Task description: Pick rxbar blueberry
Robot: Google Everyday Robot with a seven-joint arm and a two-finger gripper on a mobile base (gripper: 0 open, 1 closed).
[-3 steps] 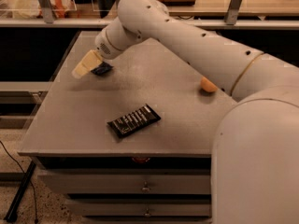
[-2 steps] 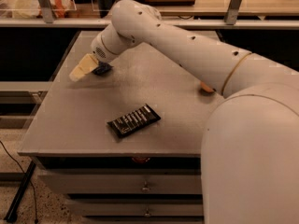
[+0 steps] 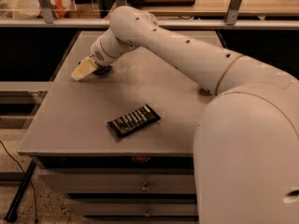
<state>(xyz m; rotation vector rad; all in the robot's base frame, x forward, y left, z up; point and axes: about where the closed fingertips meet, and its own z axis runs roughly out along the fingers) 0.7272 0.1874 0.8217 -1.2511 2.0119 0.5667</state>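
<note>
The robot's bulky white body (image 3: pixel 247 162) fills the lower right corner, and from it the thick white arm (image 3: pixel 187 50) reaches up and leftward across the scene, bending at a rounded joint near the top middle and then angling down toward the far left part of the table. The table (image 3: pixel 70 120) is a square grey-topped unit that takes up most of the middle of the view, and its front holds a stack of drawers (image 3: pixel 93 183) with small metal handles. Behind it runs a counter (image 3: pixel 261 3) with a light wooden top and a metal rail along its edge. On the near half of the table, well apart from the arm's end, lies a long black wrapper (image 3: pixel 133 120) with white print, set at a slant with its right end farther back. The gripper (image 3: pixel 81 71) is low over the far left part of the tabletop, near the left edge, with its cream-coloured tip pointing down and to the left. Whether it is open or closed cannot be told from this angle. The blueberry bar (image 3: pixel 103 70), a small dark navy shape, lies on the table right at the gripper, showing just to the right of the cream tip and partly hidden by the wrist above it.
</note>
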